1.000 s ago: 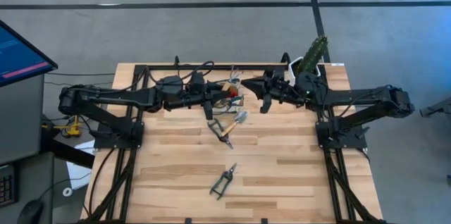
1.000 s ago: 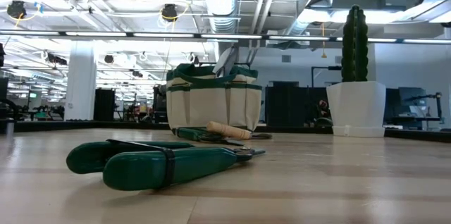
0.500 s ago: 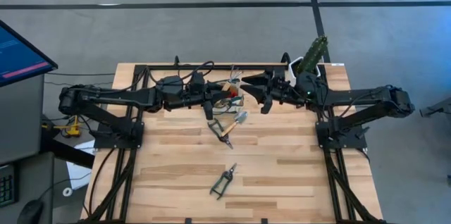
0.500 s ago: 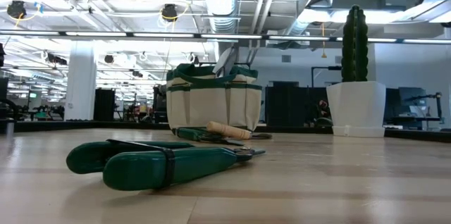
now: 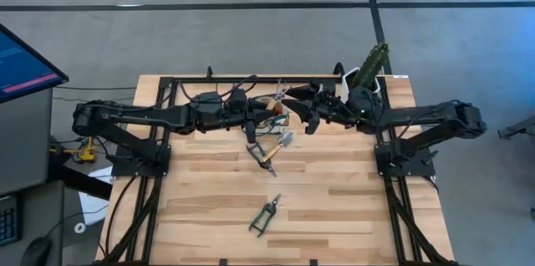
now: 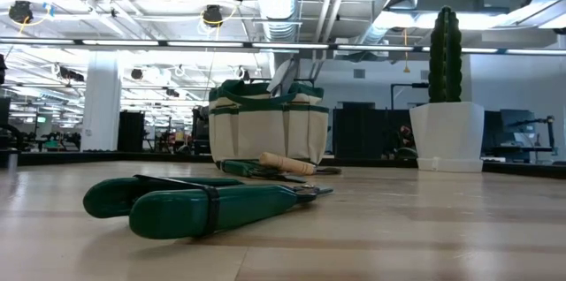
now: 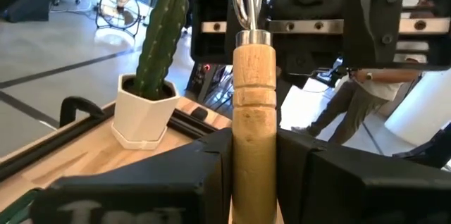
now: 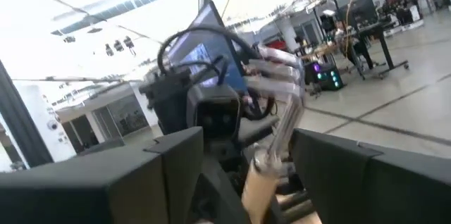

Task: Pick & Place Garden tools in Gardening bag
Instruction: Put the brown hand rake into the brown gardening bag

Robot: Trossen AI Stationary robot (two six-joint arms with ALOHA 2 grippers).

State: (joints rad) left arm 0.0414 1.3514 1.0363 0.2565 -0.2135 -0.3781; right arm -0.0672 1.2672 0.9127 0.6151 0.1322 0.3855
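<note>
Here the left gripper [image 5: 269, 116] clamps the thin wooden-handled tool [image 7: 254, 146] – right gripper [image 5: 294, 105] jaws spread wide beside it

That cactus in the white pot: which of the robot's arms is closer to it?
The right. The cactus pot sits right beside the right arm's wrist, whose right gripper reaches toward the gardening bag; the left gripper, across the bag, is farther off.

We see a pale slatted wooden tabletop [image 5: 334, 207], matt, bearing glossy green plastic-handled pruning shears [image 6: 195, 203]. A cream cloth gardening bag with dark green trim [image 6: 268, 131] stands matt behind. A smooth light-wood tool handle with shiny metal ferrule [image 7: 252, 118] gleams beside a white glossy cactus pot [image 7: 142, 114].
</note>
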